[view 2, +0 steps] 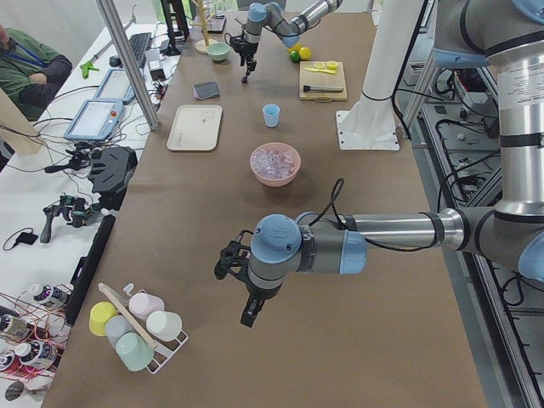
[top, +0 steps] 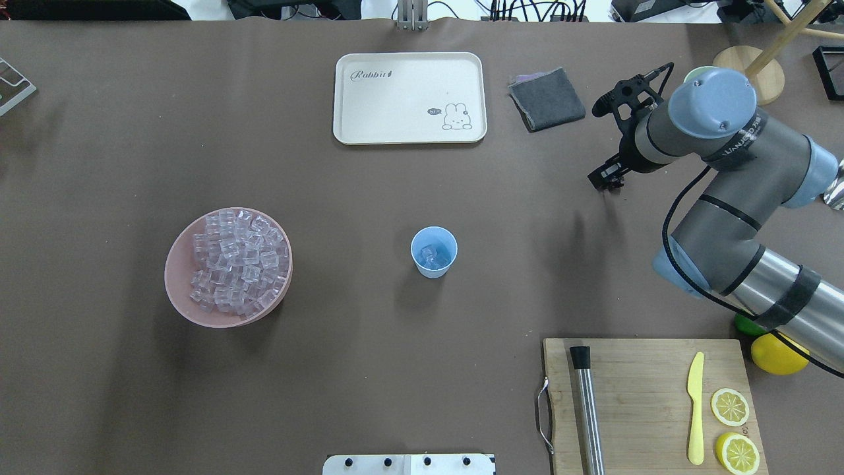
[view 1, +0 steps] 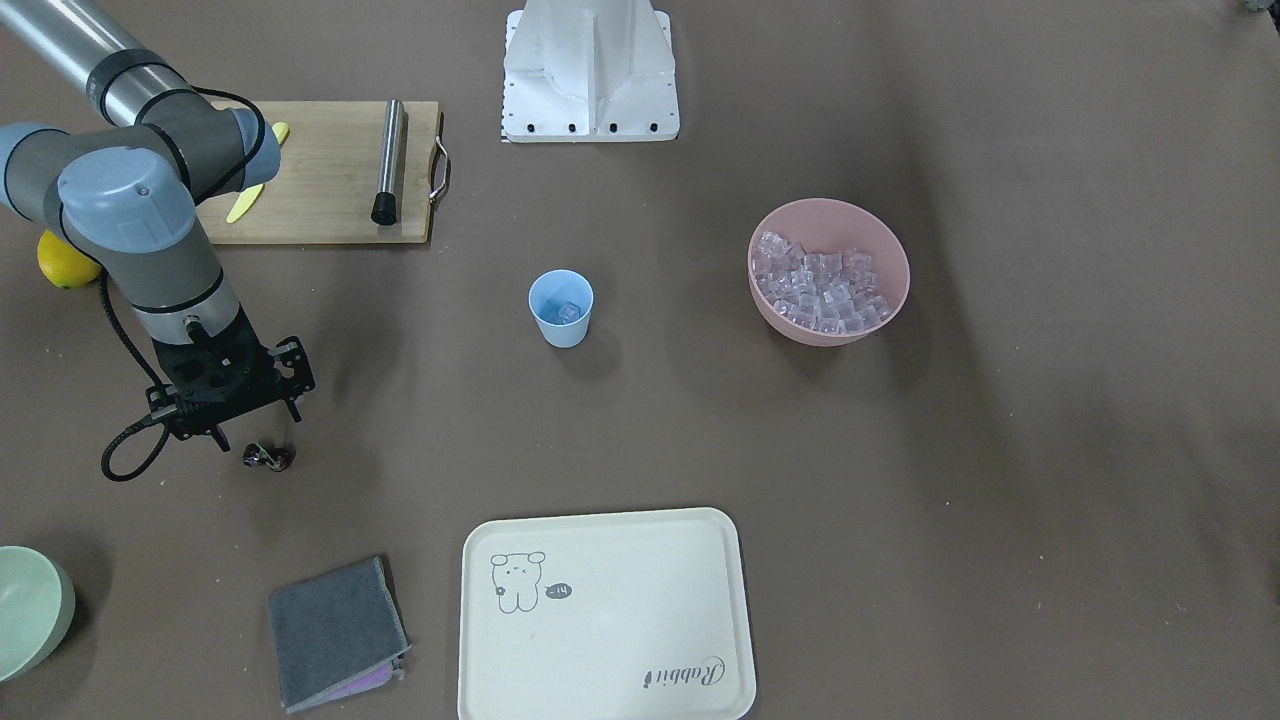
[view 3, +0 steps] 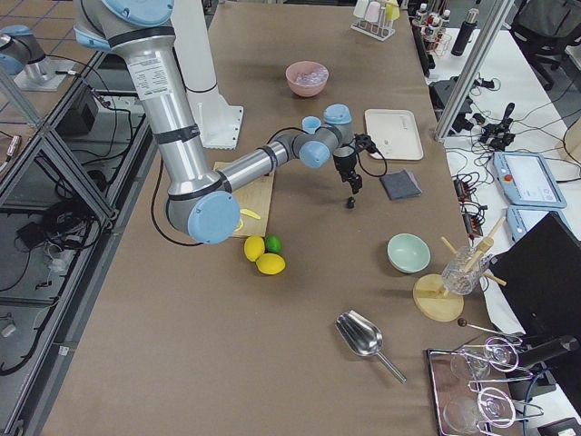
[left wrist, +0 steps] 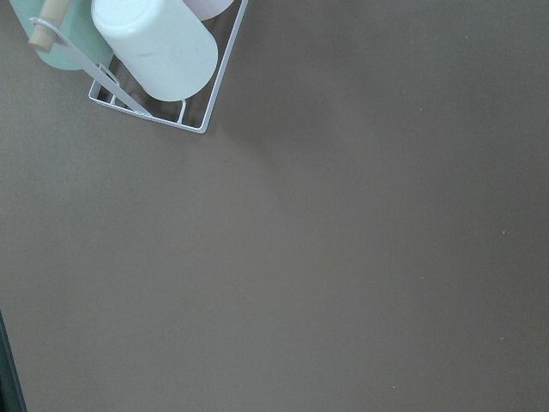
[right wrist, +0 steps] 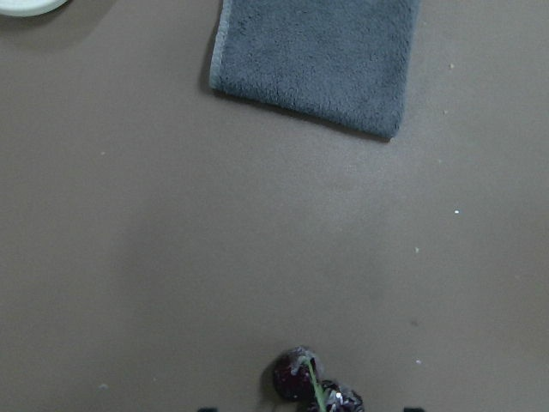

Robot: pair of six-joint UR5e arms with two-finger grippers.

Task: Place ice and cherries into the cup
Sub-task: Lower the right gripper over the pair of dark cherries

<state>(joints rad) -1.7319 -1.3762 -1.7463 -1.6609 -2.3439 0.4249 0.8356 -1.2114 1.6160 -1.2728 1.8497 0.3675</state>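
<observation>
My left wrist camera gives me mostly brown tabletop, with a white wire rack in the top-left corner holding a white tumbler beside a pale green tumbler crossed by a wooden stick.

right arm: silver tubes, grey joints, pale-blue caps | cable: black, looped | right end effector: black

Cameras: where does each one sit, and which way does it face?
Front-facing: across the table, facing the robot; right gripper above cherries.
Overhead: behind robot, looking down; right arm at right.
Exterior left: table's left end; left arm near.
Exterior right: opposite end; right arm near.
Left wrist: down at table, cup rack; no arm.
Right wrist: down at cherries, cloth.
Front-facing and overhead share the cup.
</observation>
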